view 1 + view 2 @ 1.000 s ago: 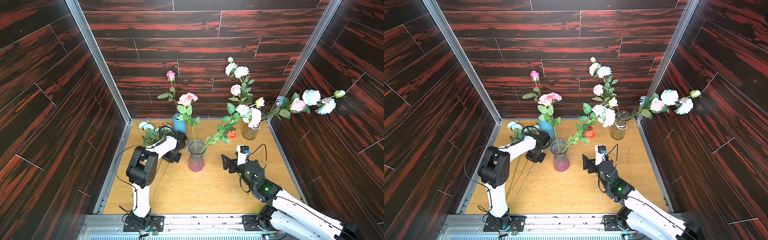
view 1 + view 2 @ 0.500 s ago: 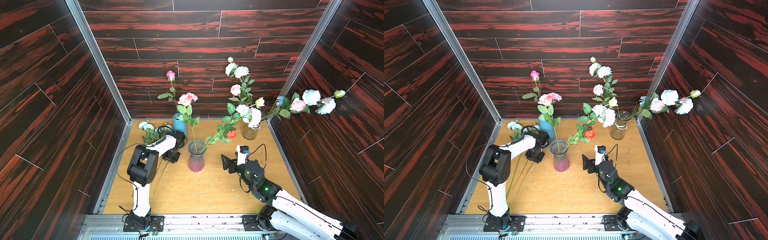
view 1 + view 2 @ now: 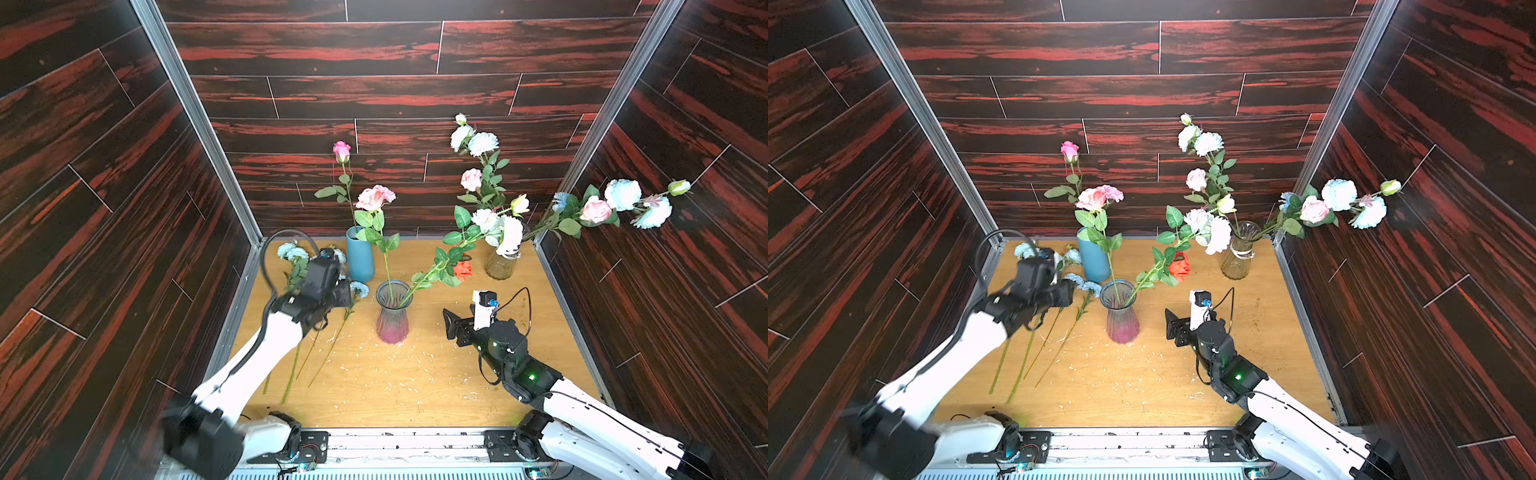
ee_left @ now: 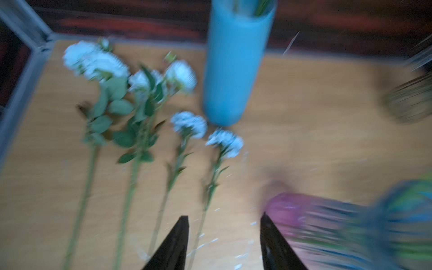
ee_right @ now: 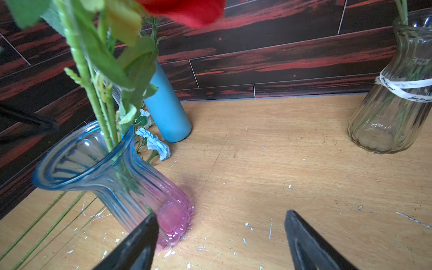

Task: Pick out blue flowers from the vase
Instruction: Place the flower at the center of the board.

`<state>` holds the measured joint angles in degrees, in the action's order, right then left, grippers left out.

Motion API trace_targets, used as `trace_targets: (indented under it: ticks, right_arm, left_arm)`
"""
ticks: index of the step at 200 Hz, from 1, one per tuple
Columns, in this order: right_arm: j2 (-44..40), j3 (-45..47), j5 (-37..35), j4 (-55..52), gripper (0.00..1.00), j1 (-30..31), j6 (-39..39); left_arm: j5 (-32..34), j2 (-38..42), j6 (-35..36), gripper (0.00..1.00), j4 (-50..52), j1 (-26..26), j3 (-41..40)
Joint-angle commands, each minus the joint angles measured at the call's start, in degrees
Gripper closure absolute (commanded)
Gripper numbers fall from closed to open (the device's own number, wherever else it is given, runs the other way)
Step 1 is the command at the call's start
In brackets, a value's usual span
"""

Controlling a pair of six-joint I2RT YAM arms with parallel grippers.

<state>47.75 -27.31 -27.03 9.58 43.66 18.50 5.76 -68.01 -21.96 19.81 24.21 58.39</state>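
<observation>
At the left, four blue flowers [image 4: 189, 122] lie flat on the table [image 3: 415, 382], stems side by side and heads toward the back wall, just beside the blue vase [image 3: 360, 257]. Our left gripper [image 4: 224, 216] hangs over the stems on the side nearest the middle vase [image 3: 392, 316], its jaws parted and nothing clamped, though that wrist view is blurred. From the middle vase's mouth a leafy stem [image 3: 436, 266] slants up and to the right, past a red rose [image 3: 462, 270], toward pale ruffled heads [image 3: 509, 235]. We cannot say for sure whether those heads ride on that stem or rise from the clear vase [image 3: 500, 264] behind. Our right gripper [image 5: 221, 214] hangs well above the table, just right of the middle vase's base, jaws wide and empty. So we judge the right arm the nearer one for the next pick: the stem lies above it and toward the back, its long axis leaning away to the right. More blue heads [image 3: 622, 194] seem to reach out from the clear vase toward the right wall.
</observation>
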Motion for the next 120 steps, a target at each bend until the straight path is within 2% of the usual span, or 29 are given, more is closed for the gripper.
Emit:
trace_targets:
  ticks: [1,30,66,77,100,120]
  right_arm:
    - [-1.76,-1.62,-0.87,-2.97,0.14,-0.22,1.39]
    - [-1.24,-4.63,1.62,-7.59,0.17,-0.23,2.64]
    - [0.98,-7.8,4.77,-9.58,0.21,-0.24,3.6]
    - [1.57,-8.04,5.14,-9.46,0.21,-0.24,3.73]
    - [4.01,-7.08,3.23,-7.75,0.21,-0.24,3.39]
    - [7.39,-6.47,2.12,-5.69,0.26,-0.33,3.1]
  left_arm:
    - [-7.03,3.49,-4.16,0.49,-12.86,1.85,-3.19]
    - [-10.39,8.53,-3.49,0.47,-13.02,3.83,-4.86]
    - [-14.09,9.03,-3.0,0.46,-15.59,4.82,-5.86]
    - [-14.95,9.12,-2.15,0.46,-16.77,6.92,-5.36]
    - [-12.42,8.59,2.45,0.45,-16.74,13.78,-2.59]
    - [-10.76,6.63,5.45,0.46,-16.57,17.31,-0.79]
